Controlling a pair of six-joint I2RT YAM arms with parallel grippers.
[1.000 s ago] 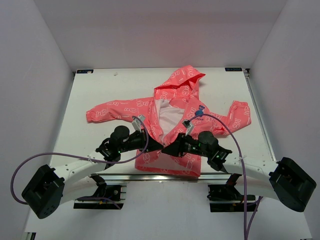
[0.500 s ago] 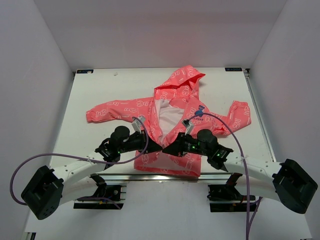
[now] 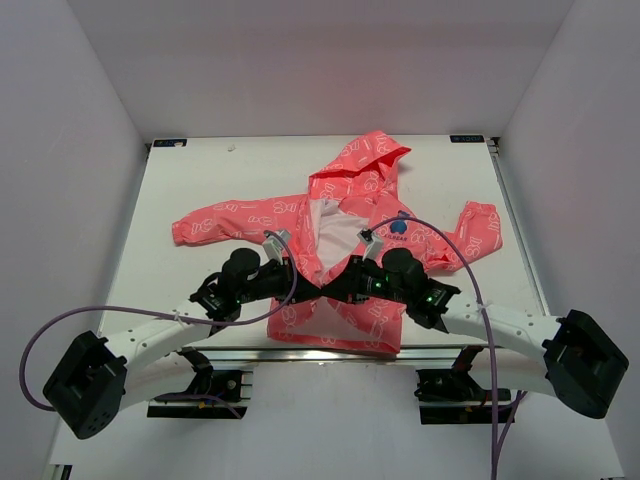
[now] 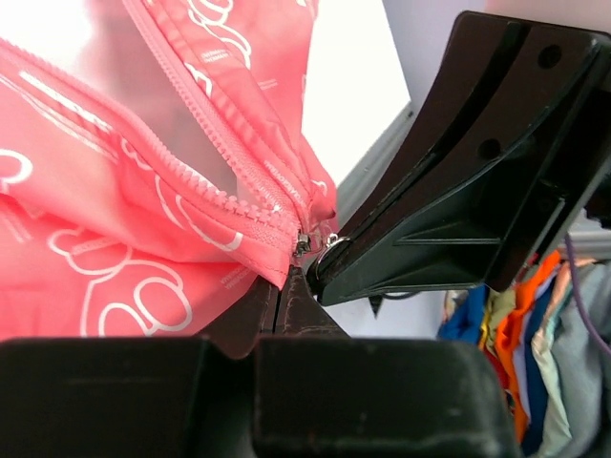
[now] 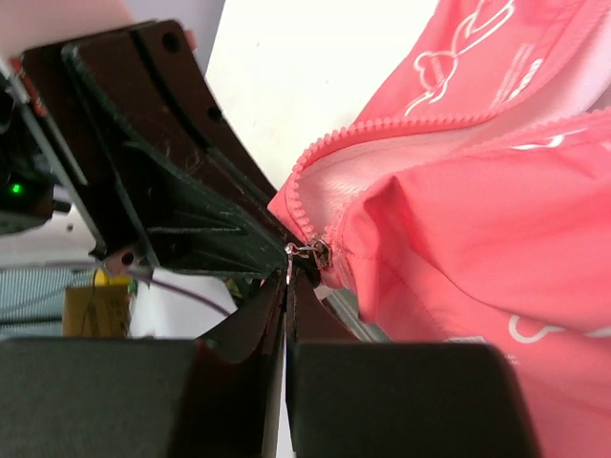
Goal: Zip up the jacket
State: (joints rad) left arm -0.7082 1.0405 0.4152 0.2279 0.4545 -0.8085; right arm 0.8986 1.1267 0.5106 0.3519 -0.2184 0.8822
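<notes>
Right tool (image 3: 333,291) shifted left, meeting left tool (image 3: 318,289); left pinches jacket (image 3: 352,165) hem, right pinches zipper slider (image 5: 320,253).

Jacket (image 3: 345,322): one. Hood (image 3: 368,155): one. Sleeves (image 3: 230,217): two. Blue emblem (image 3: 398,227): one, just beyond right end effector (image 3: 336,291). Zipper slider (image 5: 318,252): one, at tips of right end effector and left end effector (image 3: 317,291). End effectors: two. Purple cables (image 3: 60,325): two. Table (image 3: 200,170): one.

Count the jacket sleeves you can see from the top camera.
2: the left-side sleeve, spread out flat, and the right-side sleeve, bent up toward its cuff. Neither is hidden.
</notes>
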